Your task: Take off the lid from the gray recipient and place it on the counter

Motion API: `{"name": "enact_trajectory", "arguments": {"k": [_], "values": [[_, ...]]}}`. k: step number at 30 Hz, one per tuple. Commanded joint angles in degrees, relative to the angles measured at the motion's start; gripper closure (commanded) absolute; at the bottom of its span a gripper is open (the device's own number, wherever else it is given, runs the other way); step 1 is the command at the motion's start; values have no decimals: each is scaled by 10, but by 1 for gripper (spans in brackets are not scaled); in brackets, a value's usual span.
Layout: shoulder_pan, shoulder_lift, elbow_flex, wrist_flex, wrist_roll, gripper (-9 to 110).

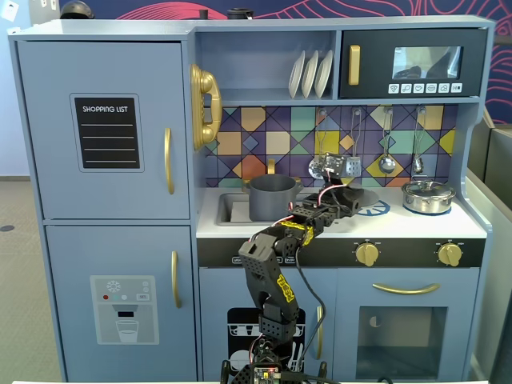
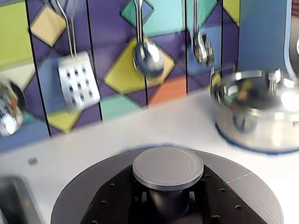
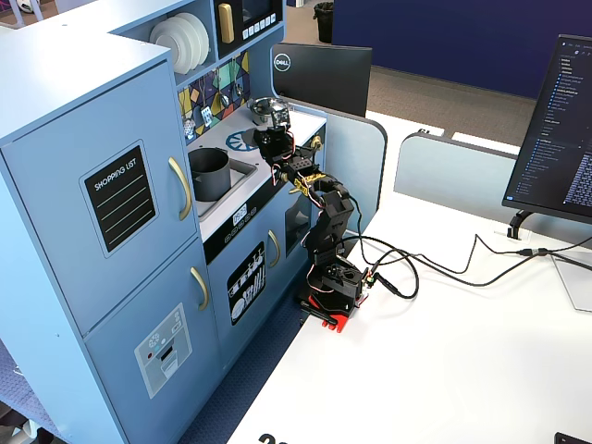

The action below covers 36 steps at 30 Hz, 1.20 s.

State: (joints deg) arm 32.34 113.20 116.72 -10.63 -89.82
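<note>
The gray pot [image 1: 272, 197] stands open in the sink, with no lid on it; it also shows in the other fixed view [image 3: 210, 173]. My gripper [image 2: 168, 206] is shut on the stem under the round knob [image 2: 168, 168] of the dark gray lid [image 2: 88, 191]. The black fingers [image 2: 117, 203] lie on the lid's top on both sides of the knob. In both fixed views the gripper [image 1: 350, 198] [image 3: 272, 139] holds the lid over the white counter [image 1: 336, 226], right of the pot, at the blue burner ring. I cannot tell whether the lid touches the counter.
A steel pot with a lid [image 1: 428, 196] [image 2: 259, 112] stands on the counter's right burner. Utensils [image 2: 77, 81] hang on the tiled back wall. The sink [image 1: 230, 210] lies to the left. Cupboard and microwave [image 1: 412, 64] overhang the counter.
</note>
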Motion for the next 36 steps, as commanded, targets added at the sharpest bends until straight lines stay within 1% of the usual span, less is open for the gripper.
{"name": "enact_trajectory", "arguments": {"k": [1,9,26,27,32,36], "values": [[4,-6,1,-36,-7,102],[0,-18,46,-73,-9,102],[4,-58,52,-100,-25,101],[6,-59,58,-107,-25,99],[18,-46,86,-116,-27,79],[26,-44,84,-116,-30,74]]}}
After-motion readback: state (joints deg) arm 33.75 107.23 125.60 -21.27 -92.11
